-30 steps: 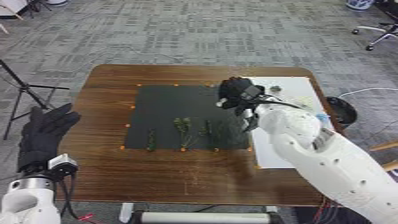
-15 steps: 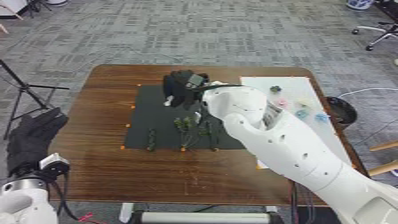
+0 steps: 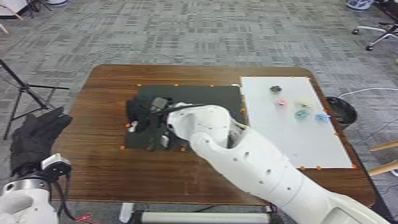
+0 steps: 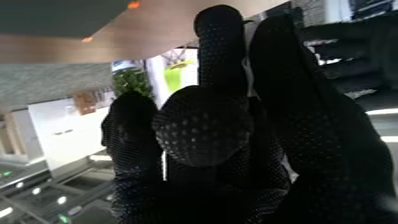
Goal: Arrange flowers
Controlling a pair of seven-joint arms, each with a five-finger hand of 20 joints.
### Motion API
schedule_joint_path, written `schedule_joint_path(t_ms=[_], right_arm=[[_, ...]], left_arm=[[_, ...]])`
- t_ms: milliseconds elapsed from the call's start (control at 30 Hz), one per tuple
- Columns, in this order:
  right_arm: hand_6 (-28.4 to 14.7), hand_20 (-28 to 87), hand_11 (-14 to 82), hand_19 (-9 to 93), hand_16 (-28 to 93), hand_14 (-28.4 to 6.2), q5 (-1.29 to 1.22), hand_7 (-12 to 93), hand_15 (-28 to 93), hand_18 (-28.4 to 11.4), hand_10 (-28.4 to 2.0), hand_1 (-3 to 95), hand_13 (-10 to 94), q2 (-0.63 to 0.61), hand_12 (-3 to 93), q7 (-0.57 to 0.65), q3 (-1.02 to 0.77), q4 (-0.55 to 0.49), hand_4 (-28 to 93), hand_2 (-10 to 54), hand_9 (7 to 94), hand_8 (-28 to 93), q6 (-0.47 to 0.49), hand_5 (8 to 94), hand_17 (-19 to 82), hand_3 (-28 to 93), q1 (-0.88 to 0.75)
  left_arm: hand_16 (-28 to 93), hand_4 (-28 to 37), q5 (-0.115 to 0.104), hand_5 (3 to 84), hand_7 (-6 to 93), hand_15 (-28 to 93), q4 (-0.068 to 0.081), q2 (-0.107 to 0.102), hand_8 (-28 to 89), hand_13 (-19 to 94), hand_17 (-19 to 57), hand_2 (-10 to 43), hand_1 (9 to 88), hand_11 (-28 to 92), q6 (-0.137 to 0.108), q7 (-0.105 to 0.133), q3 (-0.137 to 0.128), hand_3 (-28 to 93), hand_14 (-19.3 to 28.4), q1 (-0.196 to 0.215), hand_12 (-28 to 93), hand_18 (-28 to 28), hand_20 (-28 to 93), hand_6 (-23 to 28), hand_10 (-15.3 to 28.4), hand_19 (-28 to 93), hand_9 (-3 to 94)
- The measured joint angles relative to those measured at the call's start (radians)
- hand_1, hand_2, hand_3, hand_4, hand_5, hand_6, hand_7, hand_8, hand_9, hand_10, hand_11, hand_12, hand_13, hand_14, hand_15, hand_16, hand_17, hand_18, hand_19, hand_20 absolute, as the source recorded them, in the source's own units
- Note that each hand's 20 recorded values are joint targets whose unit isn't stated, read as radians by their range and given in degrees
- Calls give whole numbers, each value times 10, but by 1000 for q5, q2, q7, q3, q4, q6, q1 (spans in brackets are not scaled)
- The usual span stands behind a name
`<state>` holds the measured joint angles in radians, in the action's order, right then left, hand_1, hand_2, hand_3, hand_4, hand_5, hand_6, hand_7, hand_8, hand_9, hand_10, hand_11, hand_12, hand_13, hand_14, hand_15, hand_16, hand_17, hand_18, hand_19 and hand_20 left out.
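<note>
My right hand point(image 3: 139, 111) had swung away from the white board point(image 3: 298, 147) and across the dark mat point(image 3: 202, 92), arriving over its outer edge at the desk's point(image 3: 102, 170) ten o'clock. The board's flowers were left uncovered; I judged the work had shifted to the green stems, seen earlier on the mat's near part and now mostly hidden by my hand and arm. The fingers were curled unevenly towards the palm, with nothing visible clasped in them. The flowers were small, separate heads between the desk's one and three o'clock: a dark one point(image 3: 275, 89), a pink one point(image 3: 282, 103), a pale yellowish one point(image 3: 304, 106) and two light blue ones point(image 3: 302, 114).
</note>
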<state>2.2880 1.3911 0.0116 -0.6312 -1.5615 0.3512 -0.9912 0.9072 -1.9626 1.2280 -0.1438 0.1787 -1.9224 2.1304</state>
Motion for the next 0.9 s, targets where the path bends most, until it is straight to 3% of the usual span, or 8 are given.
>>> schedule_joint_path(t_ms=[267, 500, 900], right_arm=[[21, 549, 47, 932, 328, -16, 136, 182, 571, -174, -83, 594, 915, 26, 300, -32, 15, 34, -174, -95, 903, 71, -56, 808, 556, 568, -46], [21, 547, 53, 932, 327, -16, 190, 177, 567, -175, -83, 593, 917, 57, 292, -26, 12, 96, -169, -95, 900, 73, -134, 807, 556, 567, -67], [22, 547, 57, 932, 329, -17, 387, 175, 564, -175, -85, 591, 917, 193, 291, -25, -139, 233, -167, -95, 896, 77, -126, 805, 555, 567, -106]], left_arm=[[16, -283, 2, 540, 145, 219, -2, 10, -67, 397, 68, 366, 115, 240, 22, -3, -8, 673, 183, -2, 157, 120, 179, 38, 155, 120, 517], [16, -283, 19, 528, 147, 215, -2, 11, -68, 392, 67, 361, 117, 237, 43, -4, -16, 675, 182, -10, 154, 120, 177, 38, 153, 123, 504], [17, -283, 26, 509, 145, 216, 1, 28, -67, 385, 65, 351, 121, 236, 102, -20, -52, 680, 180, -23, 153, 120, 176, 39, 149, 124, 486]])
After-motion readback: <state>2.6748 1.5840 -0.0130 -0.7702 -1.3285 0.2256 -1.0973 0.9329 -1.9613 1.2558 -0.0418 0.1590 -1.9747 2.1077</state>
